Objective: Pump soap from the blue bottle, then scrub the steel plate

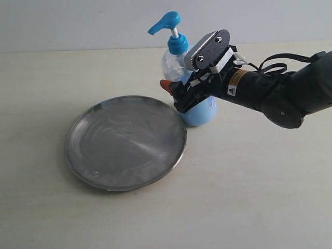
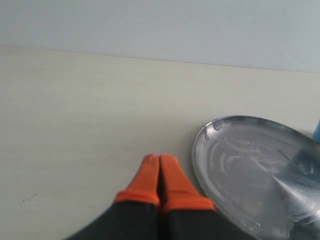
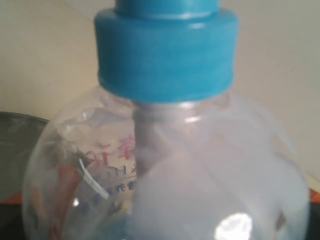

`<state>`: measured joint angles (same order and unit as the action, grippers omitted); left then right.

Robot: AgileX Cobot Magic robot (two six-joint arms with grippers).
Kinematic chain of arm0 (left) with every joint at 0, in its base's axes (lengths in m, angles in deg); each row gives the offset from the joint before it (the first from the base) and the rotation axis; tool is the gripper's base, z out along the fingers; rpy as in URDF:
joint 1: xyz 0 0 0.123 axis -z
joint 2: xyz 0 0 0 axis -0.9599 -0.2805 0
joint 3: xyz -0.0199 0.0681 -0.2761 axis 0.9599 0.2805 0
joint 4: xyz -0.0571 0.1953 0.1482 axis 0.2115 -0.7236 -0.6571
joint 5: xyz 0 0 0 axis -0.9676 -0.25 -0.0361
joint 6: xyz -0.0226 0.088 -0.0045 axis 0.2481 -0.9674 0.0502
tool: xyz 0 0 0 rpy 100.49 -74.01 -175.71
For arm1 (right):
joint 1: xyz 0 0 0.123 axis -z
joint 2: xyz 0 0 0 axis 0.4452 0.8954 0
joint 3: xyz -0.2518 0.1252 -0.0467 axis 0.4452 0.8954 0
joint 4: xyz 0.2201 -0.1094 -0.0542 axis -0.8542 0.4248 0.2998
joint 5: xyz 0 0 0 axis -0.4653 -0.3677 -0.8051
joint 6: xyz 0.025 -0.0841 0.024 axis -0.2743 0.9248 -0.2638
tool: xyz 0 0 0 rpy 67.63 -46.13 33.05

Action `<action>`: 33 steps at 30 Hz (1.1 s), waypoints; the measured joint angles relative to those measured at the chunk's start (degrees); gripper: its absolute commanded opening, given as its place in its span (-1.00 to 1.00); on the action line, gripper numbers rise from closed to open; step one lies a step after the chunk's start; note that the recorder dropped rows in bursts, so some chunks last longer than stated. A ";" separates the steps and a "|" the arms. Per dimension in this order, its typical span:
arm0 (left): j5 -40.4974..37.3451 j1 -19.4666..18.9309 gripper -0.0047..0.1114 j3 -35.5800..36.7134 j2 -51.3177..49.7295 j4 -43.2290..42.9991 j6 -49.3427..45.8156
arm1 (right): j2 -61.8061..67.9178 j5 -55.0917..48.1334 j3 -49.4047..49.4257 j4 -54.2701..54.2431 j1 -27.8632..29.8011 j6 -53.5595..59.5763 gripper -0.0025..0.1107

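The blue bottle [image 1: 174, 49] stands upright just behind the far right rim of the steel plate [image 1: 125, 142], its blue pump head pointing left over the plate. My right gripper [image 1: 181, 96] reaches in from the right and is shut on the bottle's round body, one orange fingertip [image 1: 166, 85] showing on its left side. In the right wrist view the bottle [image 3: 165, 165] fills the frame. My left gripper [image 2: 160, 162] is shut with nothing in it, well above the table beside the plate's rim [image 2: 200, 150]. Pale streaks cross the plate; no soap blob shows.
Pale tabletop [image 1: 249, 197] surrounds the plate and bottle, with a grey wall [image 1: 78, 21] behind. The right arm's black body [image 1: 280, 93] stretches over the table's right side. The left arm does not show in the exterior view.
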<state>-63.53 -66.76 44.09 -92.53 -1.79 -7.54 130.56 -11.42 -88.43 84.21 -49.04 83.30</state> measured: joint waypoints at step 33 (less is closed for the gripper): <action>0.10 0.75 -0.92 -30.52 -25.84 -0.95 0.00 | 0.00 0.09 0.00 0.00 0.00 0.00 -0.96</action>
<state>-63.43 -66.01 13.57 -118.37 -2.74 -7.54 130.56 -11.33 -88.43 84.21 -49.04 83.30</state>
